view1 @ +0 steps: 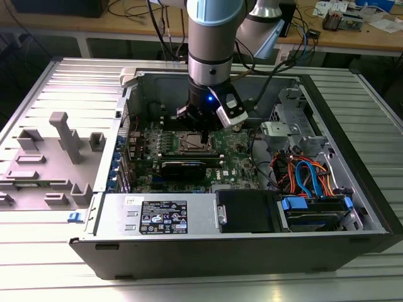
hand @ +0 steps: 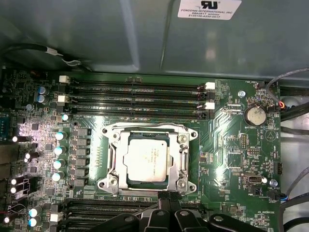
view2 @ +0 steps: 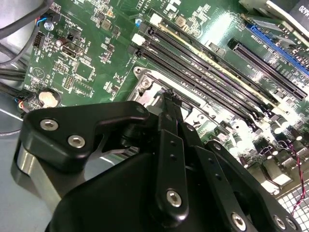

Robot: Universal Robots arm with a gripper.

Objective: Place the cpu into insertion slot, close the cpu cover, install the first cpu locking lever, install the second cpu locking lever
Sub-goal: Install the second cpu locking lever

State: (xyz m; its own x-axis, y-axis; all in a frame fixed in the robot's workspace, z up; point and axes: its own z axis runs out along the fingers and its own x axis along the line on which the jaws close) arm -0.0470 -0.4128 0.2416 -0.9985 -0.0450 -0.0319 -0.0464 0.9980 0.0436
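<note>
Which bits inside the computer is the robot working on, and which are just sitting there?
Part of the job:
- cpu, lying in its socket
- cpu cover, down around the chip
- gripper, beside the socket

Just there:
- coin battery
- blue and orange cables
- grey holder tray

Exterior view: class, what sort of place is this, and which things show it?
Probably a robotics lab or workshop: a robot arm reaches into an open computer case on a metal table, with cluttered wooden benches behind.

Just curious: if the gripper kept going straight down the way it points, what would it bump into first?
Probably the cpu cover at its near edge, closed over the cpu; the gripper hangs just above that edge, though depth is unclear.
</note>
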